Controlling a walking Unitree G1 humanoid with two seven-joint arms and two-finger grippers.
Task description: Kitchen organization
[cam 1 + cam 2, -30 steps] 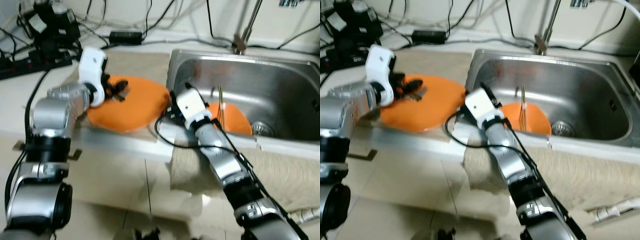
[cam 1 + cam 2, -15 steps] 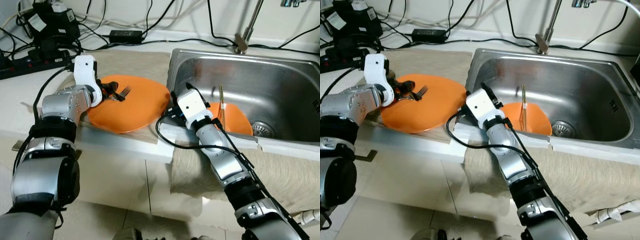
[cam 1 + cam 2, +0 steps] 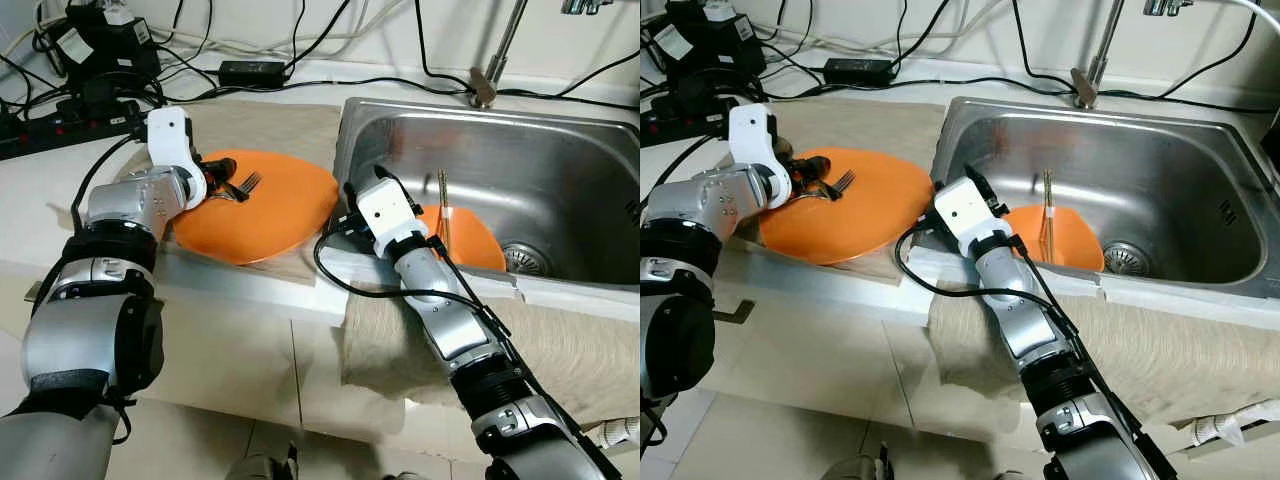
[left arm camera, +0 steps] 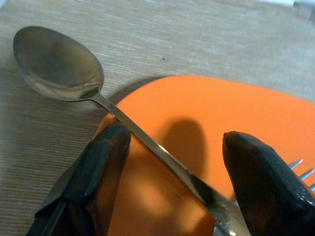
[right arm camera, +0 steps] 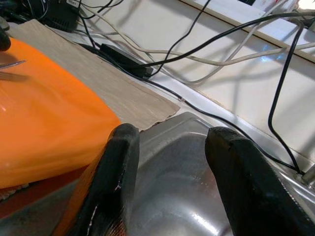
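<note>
My steel sink (image 3: pixel 560 150) holds one orange plate (image 3: pixel 470 240) leaning near the drain (image 3: pixel 524 257), with one pair of chopsticks (image 3: pixel 442 210) lying across it. On the surface (image 3: pixel 40 215) to the left of the sink sits a second orange plate (image 3: pixel 265 200), resting on a beige mat (image 3: pixel 270 125). That plate carries one fork (image 3: pixel 243 185), tines pointing toward the sink, and one spoon (image 4: pixel 59 66) whose handle crosses the plate's rim while its bowl lies out on the mat.

My left hand (image 4: pixel 172 162) hovers at the left edge of that plate, fingers (image 4: pixel 101 162) spread wide and released, the spoon handle running between them without being gripped. My right hand (image 5: pixel 170 162) is at the sink's near left corner, its fingers (image 5: pixel 123 162) apart and holding nothing, pointed over the steel wall toward the back.

So: two orange plates, one fork, one spoon, one pair of chopsticks. Black cables (image 3: pixel 300 45) and a power adapter (image 3: pixel 252 72) lie along the back of the surface.
</note>
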